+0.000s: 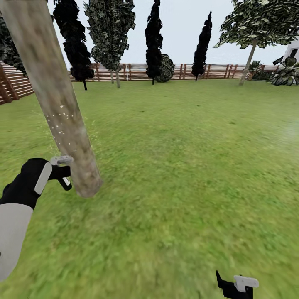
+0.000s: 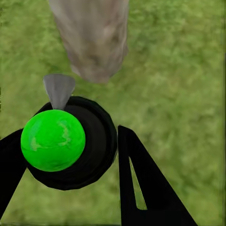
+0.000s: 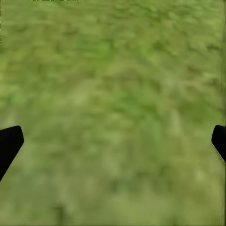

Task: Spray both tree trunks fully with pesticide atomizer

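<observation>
A thick, mottled grey-brown tree trunk (image 1: 62, 104) leans across the left of the head view, dotted with small white specks at mid height. My left gripper (image 1: 63, 173) sits just left of the trunk's base, shut on the pesticide atomizer (image 2: 54, 140). The atomizer has a bright green ball on a round black body. Its grey nozzle (image 2: 59, 89) points at the trunk (image 2: 94, 37), close in front. A second tall tree (image 1: 249, 58) with a pale leaning trunk stands far off at the right, by the fence. My right gripper (image 1: 236, 284) hangs open over bare grass (image 3: 113, 70).
The lawn (image 1: 187, 158) stretches wide to the right and ahead. A reddish-brown slat fence (image 1: 137, 71) rings the garden, with dark cypress-like trees (image 1: 154, 37) and a round bush (image 1: 167, 68) along it. Leafy plants (image 1: 286, 70) stand at the far right.
</observation>
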{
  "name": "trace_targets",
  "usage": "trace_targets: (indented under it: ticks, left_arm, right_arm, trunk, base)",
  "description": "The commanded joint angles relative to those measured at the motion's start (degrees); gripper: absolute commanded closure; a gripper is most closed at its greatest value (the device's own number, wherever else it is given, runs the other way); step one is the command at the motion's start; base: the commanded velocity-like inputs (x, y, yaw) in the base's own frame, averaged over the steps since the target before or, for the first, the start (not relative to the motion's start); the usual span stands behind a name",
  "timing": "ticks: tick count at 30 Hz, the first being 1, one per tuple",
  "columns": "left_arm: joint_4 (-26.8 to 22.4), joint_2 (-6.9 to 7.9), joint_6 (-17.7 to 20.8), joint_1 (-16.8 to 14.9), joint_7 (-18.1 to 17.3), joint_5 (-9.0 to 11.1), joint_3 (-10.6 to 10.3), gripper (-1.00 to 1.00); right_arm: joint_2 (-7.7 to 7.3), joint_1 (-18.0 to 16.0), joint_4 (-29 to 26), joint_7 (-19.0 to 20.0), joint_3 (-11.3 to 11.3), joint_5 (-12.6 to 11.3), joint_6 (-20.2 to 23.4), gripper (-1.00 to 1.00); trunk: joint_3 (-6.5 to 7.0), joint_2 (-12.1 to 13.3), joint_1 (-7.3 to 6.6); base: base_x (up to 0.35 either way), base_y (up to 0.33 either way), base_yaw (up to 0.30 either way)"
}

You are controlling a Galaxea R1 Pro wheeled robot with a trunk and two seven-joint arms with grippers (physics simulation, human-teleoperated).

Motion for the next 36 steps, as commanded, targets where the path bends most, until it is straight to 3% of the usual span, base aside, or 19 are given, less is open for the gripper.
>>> trace_targets:
  ticks: [1, 11, 25, 30, 36]
  left_arm:
    - [0.0, -0.03, 0.0, 0.0, 0.0, -0.1, 0.0, 1.00]
    - [0.0, -0.09, 0.4, -0.3, 0.1, -0.2, 0.0, 1.00]
    - [-0.2, 0.30, 0.4, -0.3, 0.2, -0.4, 0.1, 1.00]
    - [-0.3, 0.24, 0.4, -0.5, 4.0, -0.3, 0.2, 1.00]
    - [-0.3, -0.07, 0.4, -0.7, 4.3, -0.2, 0.1, 1.00]
  right_arm:
    - [0.00, 0.0, 0.0, 0.0, 0.0, 0.0, 0.0, -1.00]
    - [0.00, 0.0, 0.0, 0.0, 0.0, 0.0, 0.0, -1.00]
    - [0.00, 0.0, -0.1, 0.0, 0.0, 0.0, 0.0, -1.00]
    - [0.00, 0.0, -0.1, 0.0, 0.0, 0.0, 0.0, -1.00]
    - [0.00, 0.0, 0.0, 0.0, 0.0, 0.0, 0.0, -1.00]
  trunk:
    - [0.00, 0.0, 0.00]
    - [0.00, 0.0, 0.00]
    - [0.00, 0.0, 0.00]
    - [0.00, 0.0, 0.00]
    - [0.00, 0.0, 0.00]
  base:
    - [0.000, -0.273, 0.265]
    - [0.214, -0.190, 0.263]
    - [0.069, -0.249, 0.008]
    - [0.000, -0.274, 0.208]
    - [0.069, -0.252, 0.231]
